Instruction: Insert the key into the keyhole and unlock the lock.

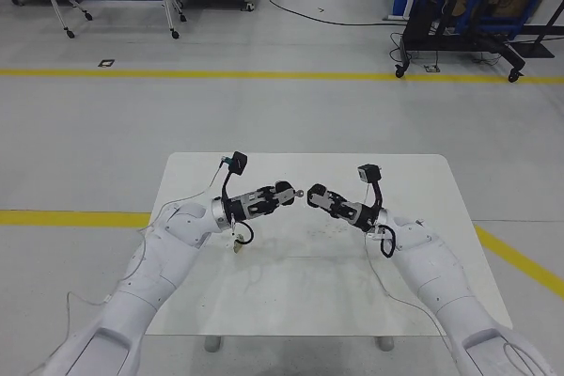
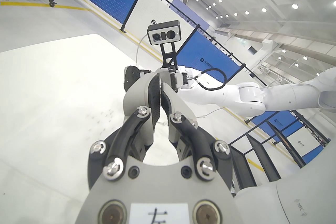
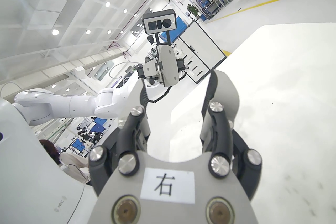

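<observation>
Above the middle of the white counter (image 1: 357, 282), the two arms meet tip to tip, both held clear of the surface. The left tool (image 1: 289, 193) reaches in from the robot's left and points at the right tool (image 1: 316, 198), which faces back at it. Their tips are near each other but apart.

The left tool is clenched. In the left wrist view its ribbed black pads (image 2: 155, 93) press together towards the tips, with only a narrow slit lower down. From the top view a small grey metal piece with a ring-like end juts from between those tips towards the other arm. It looks like the key (image 1: 299, 194), though it is too small to make out clearly. It hangs in the air between the two tools, closer to the left one, and does not touch the counter.

The right tool is released. In the right wrist view its two fingers (image 3: 214, 93) stand wide apart, and the clenched left tool is seen head-on through the gap.

Each wrist carries a small camera on a black bracket (image 2: 164, 35). A black cable (image 1: 244, 233) loops beneath the left forearm. Yellow lines (image 1: 263, 73) cross the grey floor around the counter.
</observation>
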You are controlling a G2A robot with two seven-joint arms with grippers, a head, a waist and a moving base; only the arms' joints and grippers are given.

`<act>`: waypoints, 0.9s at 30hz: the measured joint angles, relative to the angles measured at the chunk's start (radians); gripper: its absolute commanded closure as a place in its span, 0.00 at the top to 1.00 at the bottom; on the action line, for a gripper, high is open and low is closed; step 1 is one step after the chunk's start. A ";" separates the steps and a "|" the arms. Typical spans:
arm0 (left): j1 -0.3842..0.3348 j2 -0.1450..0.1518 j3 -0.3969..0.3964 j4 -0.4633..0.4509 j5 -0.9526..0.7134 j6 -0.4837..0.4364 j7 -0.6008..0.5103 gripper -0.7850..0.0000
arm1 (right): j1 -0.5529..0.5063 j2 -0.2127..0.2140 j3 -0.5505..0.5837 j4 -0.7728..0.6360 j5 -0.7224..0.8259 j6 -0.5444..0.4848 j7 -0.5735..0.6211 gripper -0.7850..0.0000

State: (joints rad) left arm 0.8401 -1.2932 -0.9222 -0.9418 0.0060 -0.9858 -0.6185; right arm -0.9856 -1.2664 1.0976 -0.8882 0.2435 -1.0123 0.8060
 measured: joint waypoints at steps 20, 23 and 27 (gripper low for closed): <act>0.032 0.016 -0.017 -0.076 0.098 0.082 -0.004 0.00 | -0.004 0.045 0.068 -0.108 -0.306 0.108 -0.012 1.00; 0.027 0.018 -0.010 -0.081 0.101 0.086 -0.035 0.00 | -0.029 0.057 0.080 -0.150 -0.294 0.101 0.022 0.75; 0.021 0.020 0.000 -0.082 0.095 0.077 -0.062 0.00 | -0.032 0.069 0.082 -0.167 -0.240 0.100 0.091 0.47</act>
State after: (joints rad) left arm 0.8608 -1.2736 -0.9223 -1.0239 0.1012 -0.9089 -0.6807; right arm -1.0175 -1.1977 1.1795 -1.0548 0.0035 -0.9118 0.8971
